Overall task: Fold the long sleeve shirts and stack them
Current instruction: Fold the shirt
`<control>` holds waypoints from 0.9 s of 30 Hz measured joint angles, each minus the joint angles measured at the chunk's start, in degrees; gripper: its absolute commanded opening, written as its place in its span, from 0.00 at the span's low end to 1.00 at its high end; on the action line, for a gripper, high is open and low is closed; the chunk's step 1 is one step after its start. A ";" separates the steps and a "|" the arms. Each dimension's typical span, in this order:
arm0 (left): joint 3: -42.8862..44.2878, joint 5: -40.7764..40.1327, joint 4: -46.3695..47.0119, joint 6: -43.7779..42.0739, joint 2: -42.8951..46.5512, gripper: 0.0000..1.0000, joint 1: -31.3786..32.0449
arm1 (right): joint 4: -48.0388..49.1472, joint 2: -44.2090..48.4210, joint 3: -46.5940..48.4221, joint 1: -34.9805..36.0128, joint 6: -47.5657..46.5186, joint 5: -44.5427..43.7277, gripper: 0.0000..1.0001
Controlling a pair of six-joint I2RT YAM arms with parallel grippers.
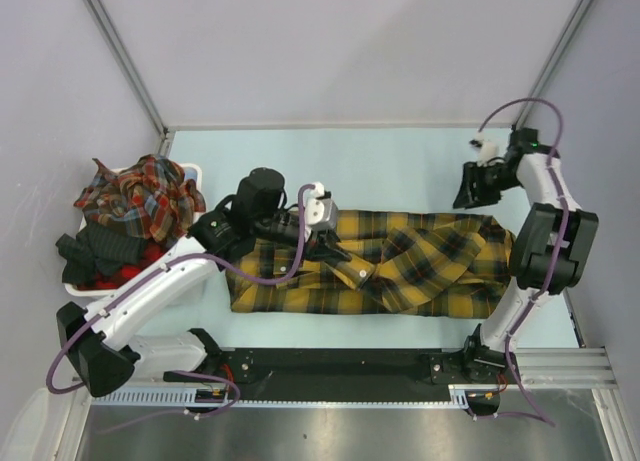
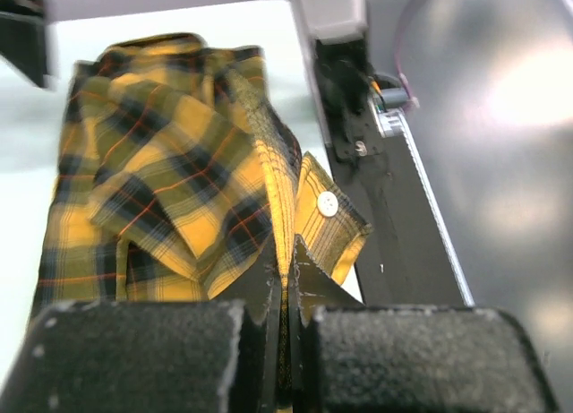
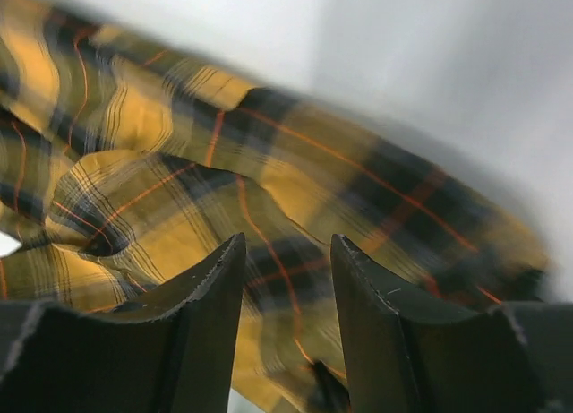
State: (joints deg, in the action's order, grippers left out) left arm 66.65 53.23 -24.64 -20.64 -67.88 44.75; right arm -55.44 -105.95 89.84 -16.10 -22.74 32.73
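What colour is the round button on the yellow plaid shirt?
White; the round button on the mustard-yellow plaid shirt shows best in the left wrist view.

Lab test cell — grey panels [image 1: 350, 51], aluminium rail [image 1: 560, 361]

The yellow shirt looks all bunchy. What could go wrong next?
The left gripper pinches only one fold of the yellow shirt, while the right gripper is open and holds nothing, so a pull might drag the shirt crooked. The shirt's near side also lies close to the black rail, where it could catch.
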 measured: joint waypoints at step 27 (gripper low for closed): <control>-25.73 -46.16 24.65 36.96 2.71 0.06 -23.69 | -5.70 -3.93 -0.46 3.98 -7.21 -7.32 0.54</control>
State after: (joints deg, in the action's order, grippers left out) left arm 40.93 7.07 0.01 16.32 -65.17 21.06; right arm -61.14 -109.89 89.38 -12.12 -29.95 25.41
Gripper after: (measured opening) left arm 0.015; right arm 0.538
